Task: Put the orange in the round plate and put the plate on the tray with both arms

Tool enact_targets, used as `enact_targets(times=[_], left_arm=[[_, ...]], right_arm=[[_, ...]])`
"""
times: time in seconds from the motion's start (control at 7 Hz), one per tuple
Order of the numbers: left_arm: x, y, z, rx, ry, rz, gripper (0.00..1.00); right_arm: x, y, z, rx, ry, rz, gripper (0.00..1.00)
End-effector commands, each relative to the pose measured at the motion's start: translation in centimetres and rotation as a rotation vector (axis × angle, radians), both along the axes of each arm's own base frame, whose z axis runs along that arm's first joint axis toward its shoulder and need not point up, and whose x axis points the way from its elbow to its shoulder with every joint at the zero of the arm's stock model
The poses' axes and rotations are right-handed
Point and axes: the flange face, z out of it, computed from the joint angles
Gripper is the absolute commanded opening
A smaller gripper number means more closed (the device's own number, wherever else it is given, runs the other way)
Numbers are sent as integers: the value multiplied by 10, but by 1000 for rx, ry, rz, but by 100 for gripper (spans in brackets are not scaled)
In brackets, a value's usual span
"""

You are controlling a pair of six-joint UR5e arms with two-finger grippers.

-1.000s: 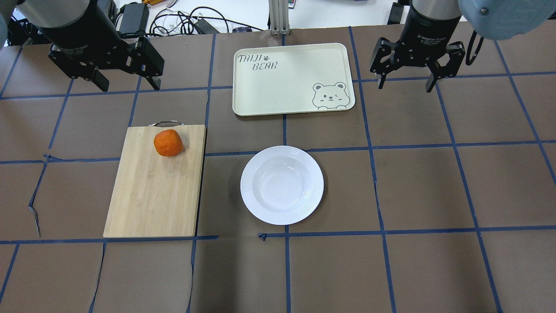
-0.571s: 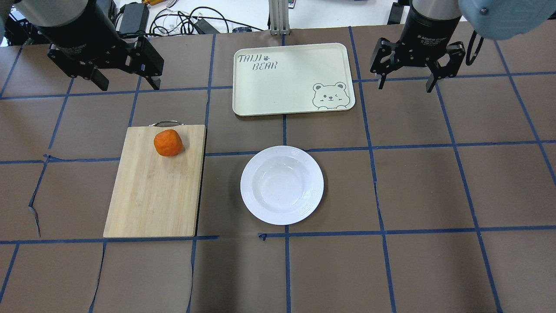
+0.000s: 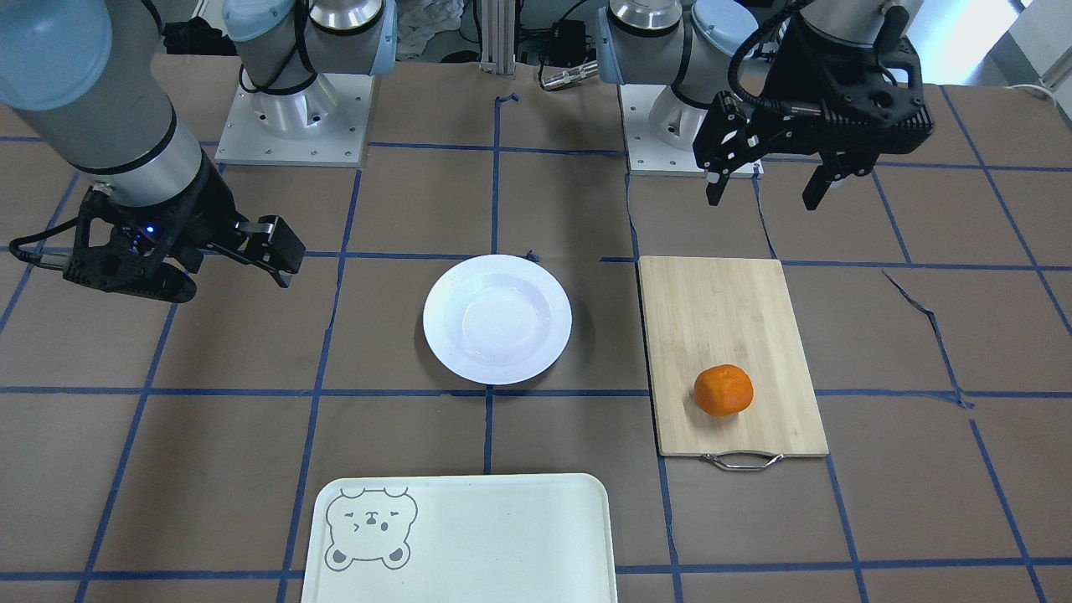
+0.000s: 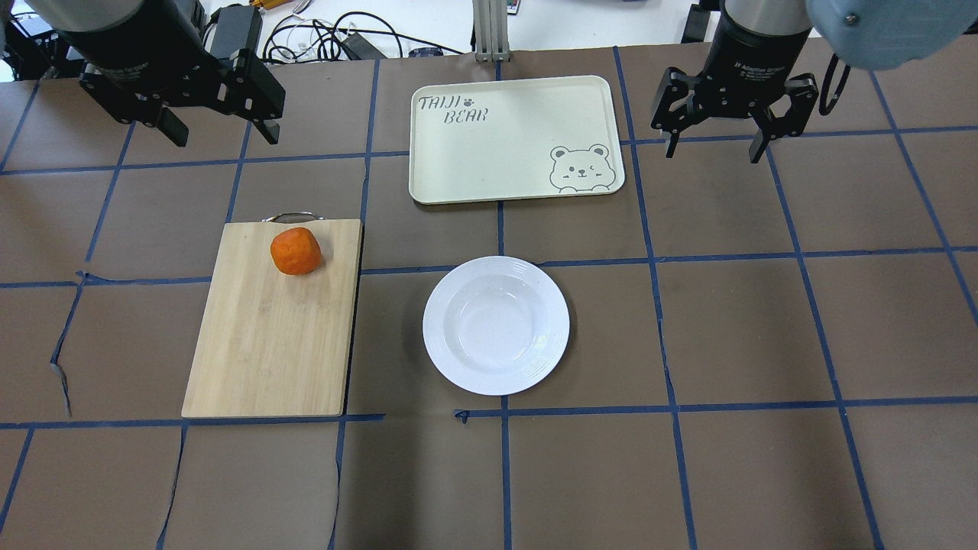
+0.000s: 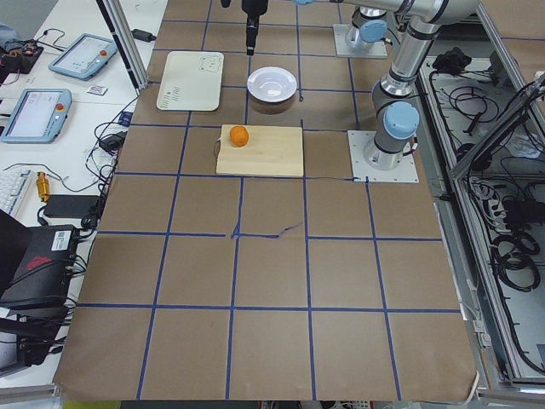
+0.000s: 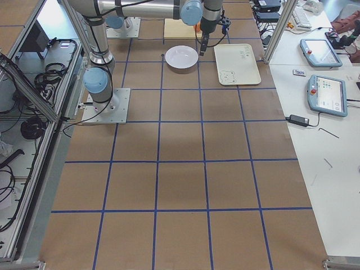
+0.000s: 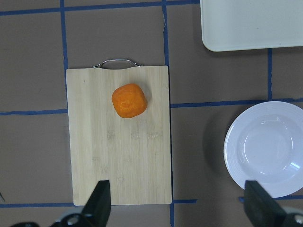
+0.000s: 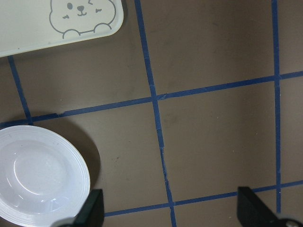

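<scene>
The orange lies near the handle end of a bamboo cutting board; the left wrist view looks straight down on the orange. The round plate sits empty on the mat, right of the board. Beyond the plate lies the empty tray with its bear drawing. My left gripper hangs open in the air, beyond the board's handle end as seen from overhead. My right gripper hangs open to the right of the tray. Neither gripper touches anything.
The board's metal handle points toward the far side. Blue tape lines grid the brown mat. Cables and a power brick lie past the far edge. The arm bases stand on the robot's side of the table.
My left gripper has shifted slightly toward the top of the overhead view, staying open. The right gripper, orange, plate and tray have not moved.
</scene>
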Motion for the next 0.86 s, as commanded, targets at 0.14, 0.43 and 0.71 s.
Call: enact_targets(times=[0.14, 0.43, 0.71], left_arm=[[5, -45, -62, 63, 1, -13, 100], [16, -63, -149, 133, -29, 22, 100], [52, -67, -226, 239, -26, 218, 100]], right_arm=[[-1, 0, 0, 0, 0, 1, 100], [-1, 0, 0, 0, 0, 1, 100], [-1, 0, 0, 0, 0, 1, 100]])
